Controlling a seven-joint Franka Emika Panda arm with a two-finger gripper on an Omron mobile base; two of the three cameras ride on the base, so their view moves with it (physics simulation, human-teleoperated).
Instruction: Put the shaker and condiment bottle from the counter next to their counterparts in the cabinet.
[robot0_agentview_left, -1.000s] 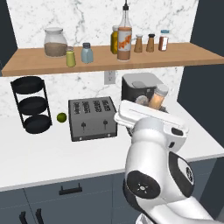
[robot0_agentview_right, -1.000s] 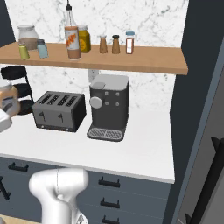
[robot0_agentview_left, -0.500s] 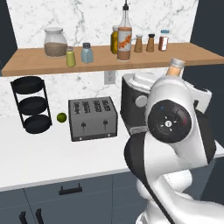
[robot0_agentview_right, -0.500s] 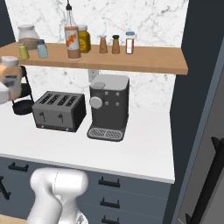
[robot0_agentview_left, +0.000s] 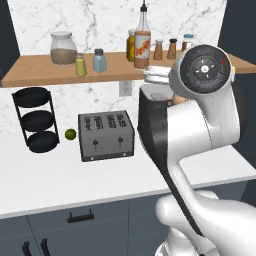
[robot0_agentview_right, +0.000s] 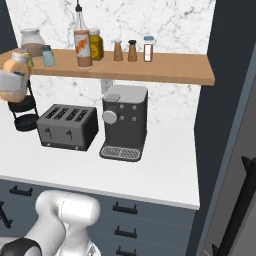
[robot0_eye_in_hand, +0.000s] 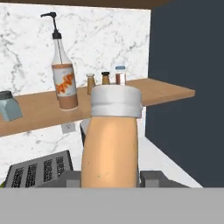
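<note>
- Between your gripper's (robot0_eye_in_hand: 110, 175) two tips sits the condiment bottle (robot0_eye_in_hand: 110, 144), held tight and standing straight up with its whitish cap on top.
- You are holding it up in the air, well above the bench (robot0_agentview_right: 165, 170), at about the same height as the cabinet shelf (robot0_eye_in_hand: 162, 94).
- Look past the bottle and a bit to its left in the hand view. The tall orange-labelled bottle (robot0_eye_in_hand: 63, 78) with the black spout stands there on the shelf. That is the friend your bottle goes next to.
- Just past your bottle's cap you can see the two brown shakers (robot0_eye_in_hand: 97, 82) and one with a red band. Do not bump them.
- Aim for the bare wood between the tall bottle and the brown shakers. I think that gap is wide enough, but it looks snug, so go slowly.
- Keep the bottle straight up while you move it. Lift its bottom a little higher than the shelf edge first, so it does not knock the wood.
- Set it down gently, then let go only when it stands on its own.
- The yellow-green shaker (robot0_agentview_left: 80, 66) already stands on the shelf beside the pale blue shaker (robot0_agentview_left: 99, 61), far off to the left of your gripper.
</note>
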